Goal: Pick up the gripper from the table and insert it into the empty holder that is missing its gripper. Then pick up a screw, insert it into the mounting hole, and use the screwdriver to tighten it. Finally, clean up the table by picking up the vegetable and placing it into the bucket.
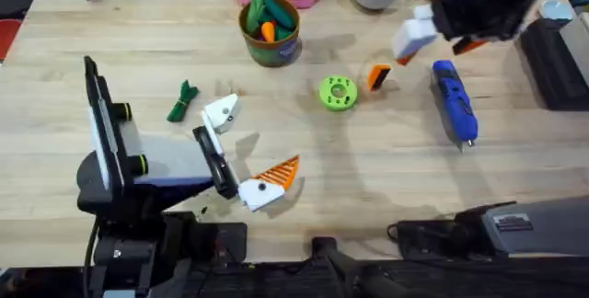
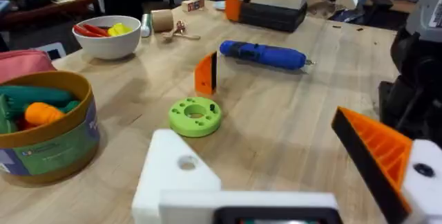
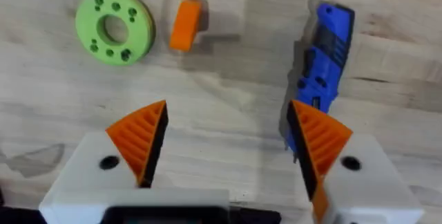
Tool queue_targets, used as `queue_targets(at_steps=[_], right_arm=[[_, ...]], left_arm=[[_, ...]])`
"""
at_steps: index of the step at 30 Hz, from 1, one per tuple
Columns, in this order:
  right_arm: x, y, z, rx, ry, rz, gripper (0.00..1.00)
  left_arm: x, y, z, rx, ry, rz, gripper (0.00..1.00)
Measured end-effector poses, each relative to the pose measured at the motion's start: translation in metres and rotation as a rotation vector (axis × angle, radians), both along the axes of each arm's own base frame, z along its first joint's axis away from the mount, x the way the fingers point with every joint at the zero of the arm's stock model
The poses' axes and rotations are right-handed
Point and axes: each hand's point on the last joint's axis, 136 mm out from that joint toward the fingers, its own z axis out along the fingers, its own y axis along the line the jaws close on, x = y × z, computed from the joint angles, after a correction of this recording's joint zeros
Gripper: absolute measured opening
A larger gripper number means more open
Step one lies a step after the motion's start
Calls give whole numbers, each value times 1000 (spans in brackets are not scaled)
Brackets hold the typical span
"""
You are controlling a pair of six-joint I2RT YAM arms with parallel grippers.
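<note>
Opening step, before the first grasp. The gripper, an orange wedge with a black side, stands on the table right of centre in the overhead frame, between the green disc and the screwdriver; nothing touches it. The right gripper hovers at the upper right of the overhead frame, above the table, its two orange-padded fingers spread wide and holding nothing; in its wrist view the wedge lies ahead, beside the disc. The left gripper rests at lower centre, also released and empty: one finger carries an orange pad, while the holder is bare white with a dark hole. The vegetable lies at centre left, the bucket at top centre. The next move probably calls for the right arm to descend, straddle the wedge and close on it, then carry it to the bare holder.
</note>
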Motion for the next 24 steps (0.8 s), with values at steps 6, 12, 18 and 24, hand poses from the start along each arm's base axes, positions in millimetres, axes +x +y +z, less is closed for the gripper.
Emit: queue_targets(at_steps=[6,12,18,24], right_arm=[[20,11,-21,5,32,-44,994],[28,21,-41,3,68,-67,992],[35,30,-52,10,70,-80,987],[36,34,-62,30,101,-107,925]], left_arm=[[0,0,0,0,0,0,985],[0,0,0,0,0,0,985],[0,0,0,0,0,0,986],[0,0,0,0,0,0,985]])
